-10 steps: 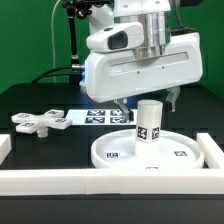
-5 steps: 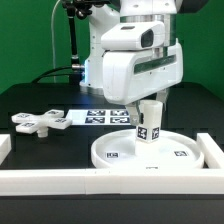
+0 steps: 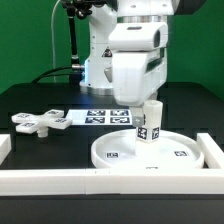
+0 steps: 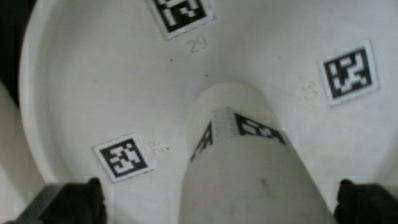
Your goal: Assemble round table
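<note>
Round table set, smooth white plastic, black-white tags.
- Short cylinder leg [image 3: 150, 122]: I see it upright on the large round rimmed disc [image 3: 128, 158], flat on the black desk [image 3: 30, 100].
- Cross-shaped base [image 3: 38, 120], square-ended: lies well apart, at the exterior view's left.
- Gripper [image 4: 222, 198]: dark fingertips spread either side of the leg.

Disc [image 3: 195, 148], leg [image 3: 150, 112], cross base [image 3: 38, 121]: white plastic, smooth, slight sheen. Tabletop [image 3: 40, 95]: black, matt. Tags [image 4: 123, 158]: printed blk/wht, matt.

No words legible, only small numbers beside the disc's tags and black-white square tags [image 4: 123, 157] on disc [image 3: 196, 147], leg [image 3: 150, 108], cross-shaped base [image 3: 27, 122]
</note>
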Robot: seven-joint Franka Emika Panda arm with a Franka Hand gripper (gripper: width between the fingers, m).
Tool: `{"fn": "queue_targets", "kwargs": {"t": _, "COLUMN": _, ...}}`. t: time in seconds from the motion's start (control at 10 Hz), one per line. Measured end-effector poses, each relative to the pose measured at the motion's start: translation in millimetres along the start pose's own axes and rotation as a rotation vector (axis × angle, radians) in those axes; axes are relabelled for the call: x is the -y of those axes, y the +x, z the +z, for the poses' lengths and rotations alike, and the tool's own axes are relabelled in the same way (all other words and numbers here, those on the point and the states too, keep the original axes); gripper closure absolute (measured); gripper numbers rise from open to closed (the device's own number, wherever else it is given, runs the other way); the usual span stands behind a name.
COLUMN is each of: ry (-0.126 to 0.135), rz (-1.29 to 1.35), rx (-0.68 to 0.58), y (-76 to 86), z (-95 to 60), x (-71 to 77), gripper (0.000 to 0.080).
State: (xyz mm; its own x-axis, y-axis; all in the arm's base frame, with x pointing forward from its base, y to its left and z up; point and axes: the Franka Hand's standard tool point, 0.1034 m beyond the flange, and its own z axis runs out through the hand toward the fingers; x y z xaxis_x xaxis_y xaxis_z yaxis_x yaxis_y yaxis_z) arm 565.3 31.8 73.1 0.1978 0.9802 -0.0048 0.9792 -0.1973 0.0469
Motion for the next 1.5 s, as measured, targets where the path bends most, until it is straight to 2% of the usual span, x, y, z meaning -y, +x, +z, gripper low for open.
{"fn": "queue_targets", "kwargs": {"t": 0.4, "ry": -0.015, "rz": -0.328, "rx": 0.063, "y": 12.0, "z": -0.2, "x": 2.8, "gripper": 0.015}}
{"fn": "queue_targets", "kwargs": {"t": 0.7, "ry": -0.016, "rz": -0.421, "rx": 0.075, "y": 14.6, "z": -0.3, "x": 3.5, "gripper": 0.015}}
{"fn": "queue_targets", "kwargs": {"t": 0.9, "ry": -0.014, "rz": -0.415, "rx": 0.076, "y": 12.8, "z": 0.2, "x": 3.5, "gripper": 0.0391}}
{"fn": "queue_targets", "kwargs": {"t": 1.4, "ry": -0.013, "rz": -0.363, "rx": 0.074, "y": 12.7, "z": 0.5, "x": 3.9, "gripper": 0.039}}
{"fn": "queue_targets", "kwargs": {"t": 1.5, "ry": -0.005, "rz": -0.212, "rx": 0.078, "y": 13.1, "z": 0.5, "x": 5.5, "gripper": 0.039}}
